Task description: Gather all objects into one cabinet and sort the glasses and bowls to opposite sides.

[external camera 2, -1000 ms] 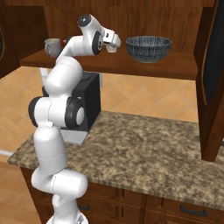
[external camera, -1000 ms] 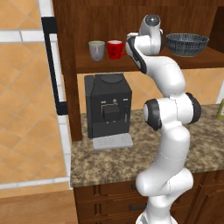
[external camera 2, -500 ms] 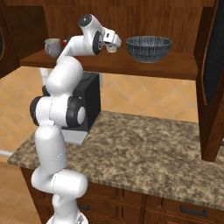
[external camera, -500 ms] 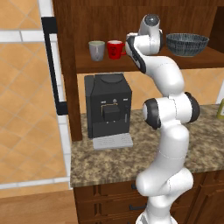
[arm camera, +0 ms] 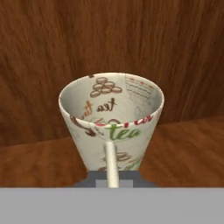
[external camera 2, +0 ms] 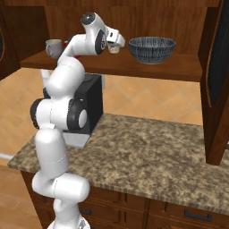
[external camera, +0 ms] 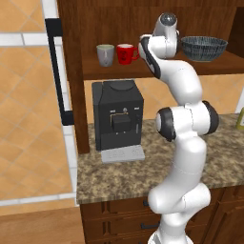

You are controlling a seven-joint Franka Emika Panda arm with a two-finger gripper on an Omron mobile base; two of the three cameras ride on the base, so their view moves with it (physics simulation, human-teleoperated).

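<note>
In the hand view a cream patterned mug (arm camera: 111, 120) stands on the cabinet's wooden shelf (arm camera: 183, 148) right in front of the hand, its handle turned toward me. My gripper (arm camera: 112, 178) is shut on that handle. The right base view has the gripper (external camera 2: 115, 47) at the cream mug (external camera 2: 115, 50), on the shelf (external camera 2: 134, 67) just left of the wide dark speckled bowl (external camera 2: 152, 49). The grey cup (external camera: 105, 55) and the red mug (external camera: 125, 53) stand side by side at the shelf's left end. The bowl (external camera: 204, 47) sits to the right of the arm.
A black coffee machine (external camera: 118, 114) stands on the granite counter (external camera 2: 147, 152) under the shelf. An open cabinet door (external camera 2: 217, 80) hangs at the right. Left of the cabinet is a tiled wall with white trim. Drawers run below the counter.
The fingers have closed on the cream mug's handle. The arm has moved up slightly; the other cups and bowl have stayed where they were.
</note>
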